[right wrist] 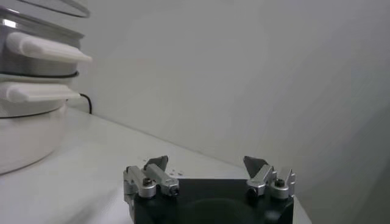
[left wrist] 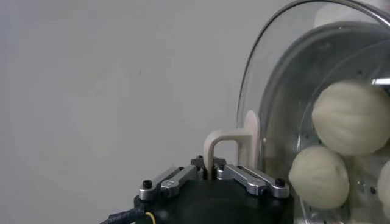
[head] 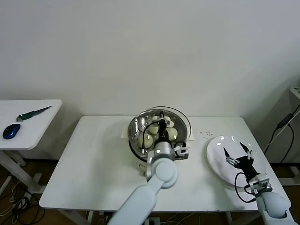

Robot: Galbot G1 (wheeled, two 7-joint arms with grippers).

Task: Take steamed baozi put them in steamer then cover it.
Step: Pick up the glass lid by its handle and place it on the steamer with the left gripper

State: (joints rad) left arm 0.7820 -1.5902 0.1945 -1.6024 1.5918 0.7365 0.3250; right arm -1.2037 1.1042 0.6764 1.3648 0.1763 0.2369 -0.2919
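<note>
The steamer [head: 136, 130] stands at the back middle of the white table, and several cream-white baozi [head: 142, 139] lie in its steel basket. My left gripper [head: 162, 123] is shut on the cream loop handle [left wrist: 222, 141] of the round glass lid [head: 182, 117], which it holds over the steamer. In the left wrist view the lid [left wrist: 263, 91] is close in front and baozi [left wrist: 352, 117] show through it. My right gripper [head: 237, 154] is open and empty above the flat white plate [head: 216, 159]. In the right wrist view its jaws [right wrist: 207, 167] stand wide apart, and the steamer [right wrist: 33, 58] is off to the side.
A small side table [head: 33, 129] on the left carries a blue mouse [head: 11, 131] and a green-handled knife [head: 33, 113]. A black cable [head: 281, 126] hangs at the far right. The table's front edge [head: 93, 206] is near my body.
</note>
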